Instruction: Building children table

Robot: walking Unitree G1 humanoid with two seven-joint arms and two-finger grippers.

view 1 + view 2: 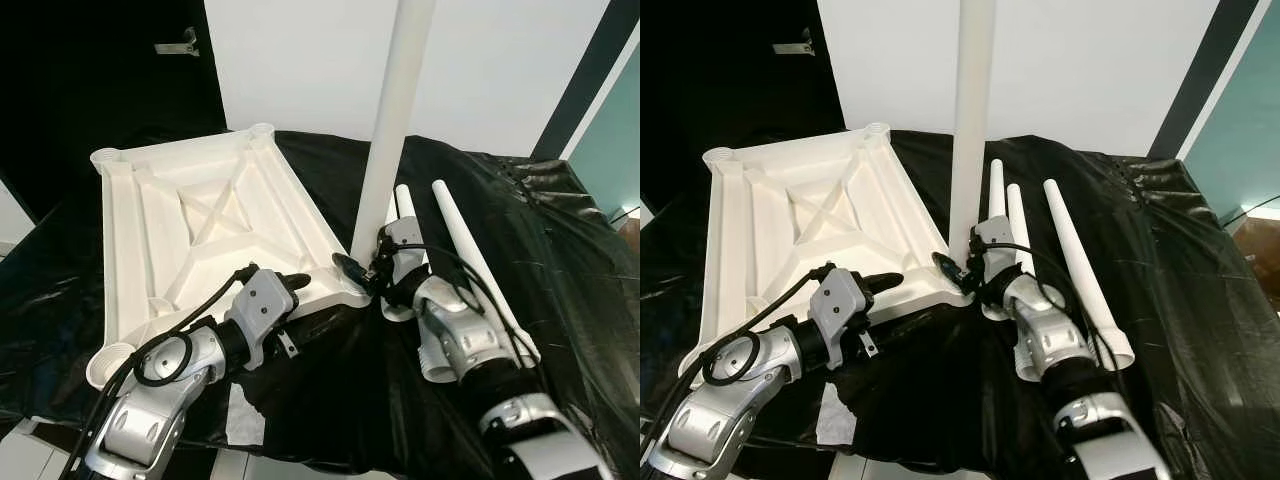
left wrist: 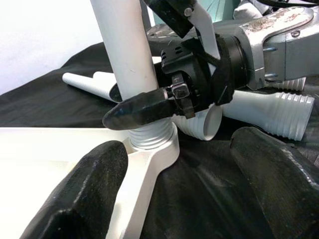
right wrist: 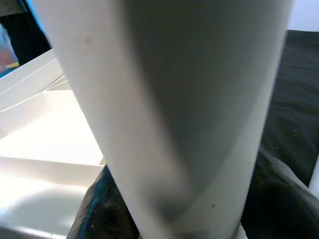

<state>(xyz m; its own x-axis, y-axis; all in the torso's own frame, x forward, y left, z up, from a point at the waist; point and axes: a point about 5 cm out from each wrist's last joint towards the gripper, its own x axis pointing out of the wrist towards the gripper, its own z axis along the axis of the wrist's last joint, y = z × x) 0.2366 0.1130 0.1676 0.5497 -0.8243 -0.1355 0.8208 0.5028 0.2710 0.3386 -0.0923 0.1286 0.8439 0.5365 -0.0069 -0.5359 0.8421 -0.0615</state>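
Observation:
A white plastic table top (image 1: pixel 190 225) lies upside down on a black sheet. One white leg (image 1: pixel 392 120) stands upright in the socket (image 2: pixel 152 138) at the top's near right corner. My right gripper (image 1: pixel 360 272) is shut on that leg just above the socket; one of its black fingers (image 2: pixel 142 108) crosses the leg's base. My left gripper (image 1: pixel 292 288) is open at the top's near edge, its fingers (image 2: pixel 84 189) a short way left of the socketed corner without touching it. Three loose legs (image 1: pixel 1080 270) lie on the sheet right of the standing leg.
The black sheet (image 1: pixel 520 215) covers the whole work surface and drapes over its near edge. A dark door with a metal handle (image 1: pixel 178 45) stands at the back left beside a white wall. A scrap of white paper (image 1: pixel 243 415) lies at the near edge.

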